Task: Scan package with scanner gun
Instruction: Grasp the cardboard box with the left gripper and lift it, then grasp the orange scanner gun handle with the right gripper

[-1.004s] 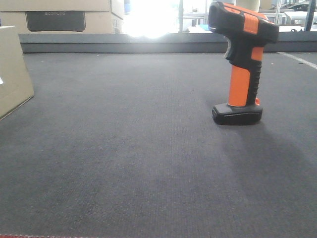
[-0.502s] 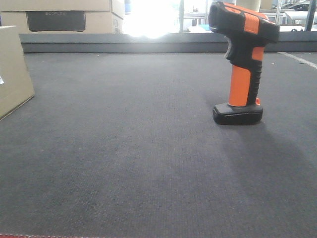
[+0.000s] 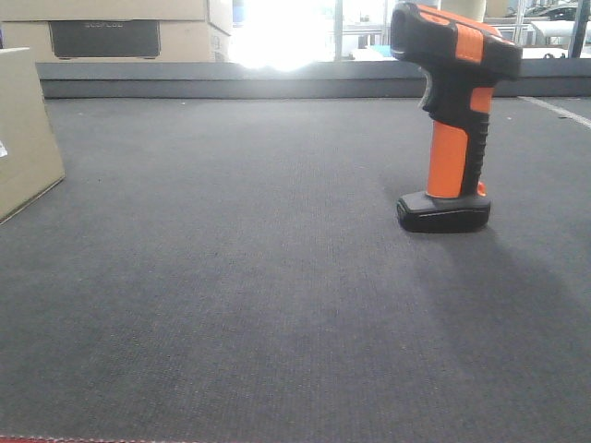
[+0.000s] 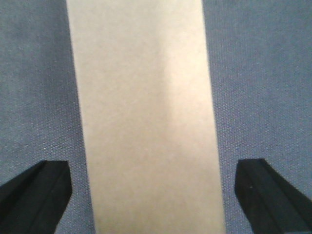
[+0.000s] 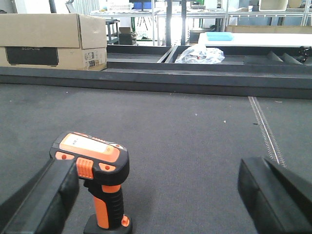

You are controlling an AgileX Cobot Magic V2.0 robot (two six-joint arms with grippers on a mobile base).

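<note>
Though the package [image 4: 146, 117] is cropped, left fingers [image 4: 34, 195] and right fingers [image 5: 278, 195] stand spread — only tips showing.

black-and-orange scanner gun [image 3: 452, 120], plain tan package [image 4: 146, 117], dark grey mat [image 3: 231, 277].

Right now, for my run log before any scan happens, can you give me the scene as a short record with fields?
package: tan box at left edge of front view, on dark mat
scanner gun: upright on its base, unheld
left gripper: open, a finger either side of the package
right gripper: open, scanner gun by one finger, not gripped
background: carton with dark panel
</note>
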